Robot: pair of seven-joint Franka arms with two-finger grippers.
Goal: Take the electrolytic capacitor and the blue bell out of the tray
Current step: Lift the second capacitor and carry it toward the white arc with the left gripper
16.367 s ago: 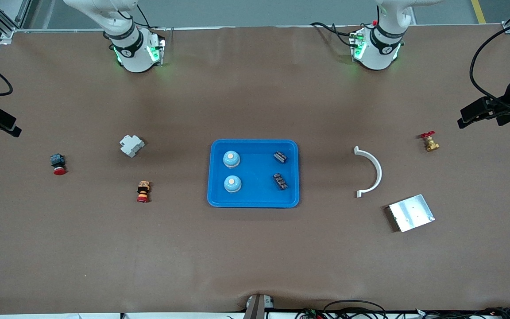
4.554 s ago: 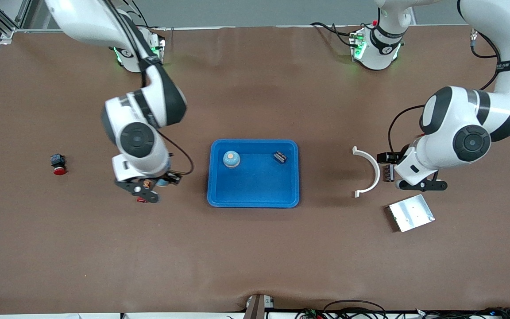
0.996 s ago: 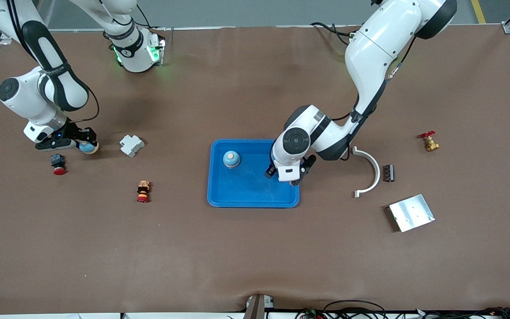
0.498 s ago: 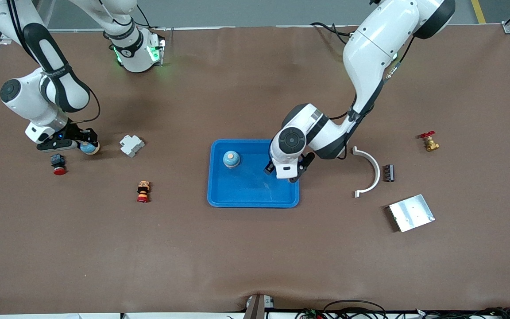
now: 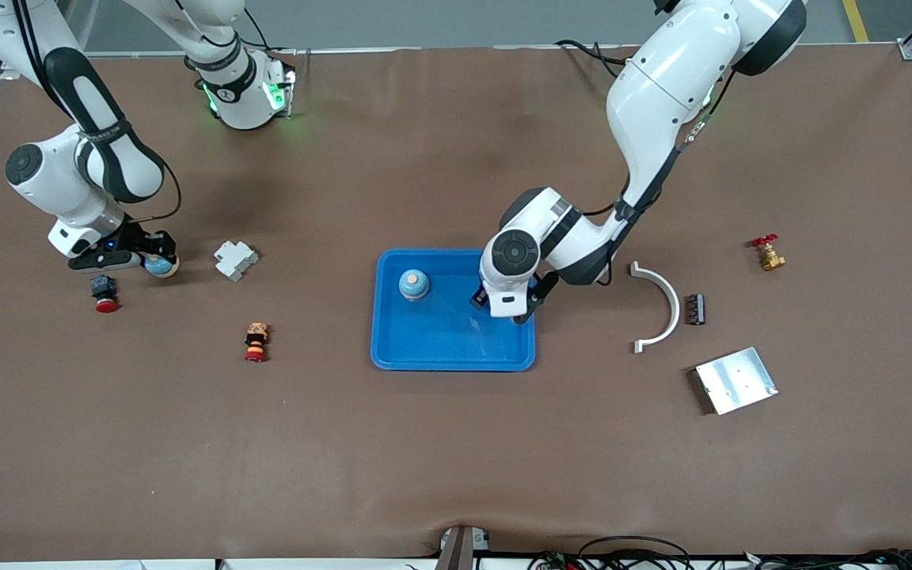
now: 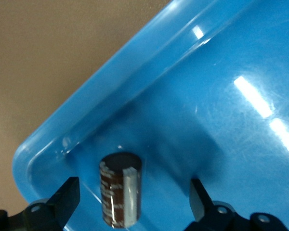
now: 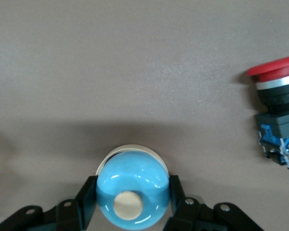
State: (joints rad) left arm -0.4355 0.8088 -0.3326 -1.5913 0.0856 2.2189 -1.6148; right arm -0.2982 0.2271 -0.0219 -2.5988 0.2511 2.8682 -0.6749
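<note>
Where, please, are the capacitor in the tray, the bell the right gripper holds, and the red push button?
capacitor [image 6: 119, 196], left wrist view, on its dark barrel side.
bell [image 7: 132, 192], right wrist view, on its blue dome.
red push button [image 7: 278, 113], right wrist view, on its black body below the red cap.

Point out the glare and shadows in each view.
Left wrist view: bright streaks of glare on the blue tray, a dark shadow around the capacitor. Right wrist view: small highlights on the bell, a soft shadow band across the table above it. Front view: faint arm shadows on the brown table.
</note>
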